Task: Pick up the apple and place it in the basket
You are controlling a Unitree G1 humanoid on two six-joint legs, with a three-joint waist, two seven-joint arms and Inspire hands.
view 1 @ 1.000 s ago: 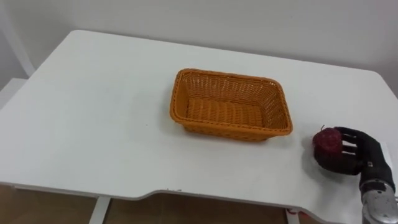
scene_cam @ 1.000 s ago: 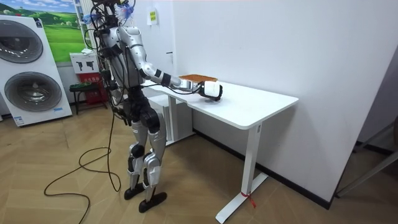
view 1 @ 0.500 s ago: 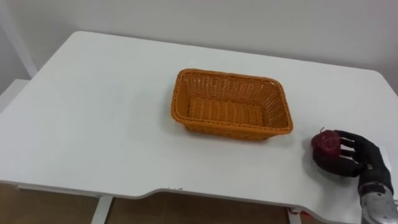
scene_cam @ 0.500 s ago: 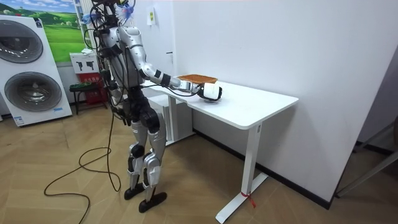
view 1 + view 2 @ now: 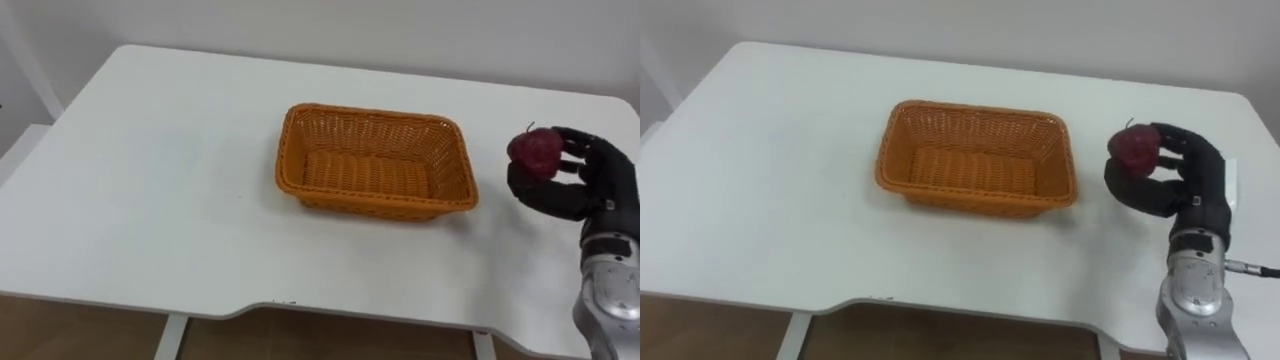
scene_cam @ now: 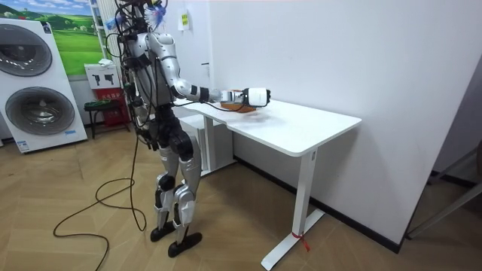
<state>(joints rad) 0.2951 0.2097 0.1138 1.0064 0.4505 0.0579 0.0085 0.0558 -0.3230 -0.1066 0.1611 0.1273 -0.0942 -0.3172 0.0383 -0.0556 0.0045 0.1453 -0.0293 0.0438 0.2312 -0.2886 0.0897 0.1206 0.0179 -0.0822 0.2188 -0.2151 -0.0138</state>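
1. Left eye view: A white worktop (image 5: 150,190) is seen from above. An empty orange wicker basket (image 5: 372,172), rectangular, is set upright near the middle of it. A dark red apple (image 5: 535,150) is held to the right of the basket, apart from its rim. The right robot hand (image 5: 588,185) is clamped on the apple, with dark fingers curled round its far side and the thumb closed under it. No label can be made out on the fruit.

2. Right eye view: The same scene is shown. The apple (image 5: 1133,146) is pinched at the tips of the right robot hand (image 5: 1185,178), with its stem end up. The basket (image 5: 975,168) lies just left of the hand, not touched by it. The worktop (image 5: 770,150) around the basket is bare.

3. Room view: The robot is seen standing upright at the end of the worktop (image 6: 301,132) nearest the room view's left. Its right arm is stretched out level, so that the right robot hand (image 6: 256,95) is held clear above the surface. The basket (image 6: 245,108) is partly covered by the arm. White front-loading washing machines (image 6: 38,109) are placed at the room view's left, below a landscape poster (image 6: 60,34). A small sheet (image 6: 184,21) is fixed to the wall; its print is too small to be read.
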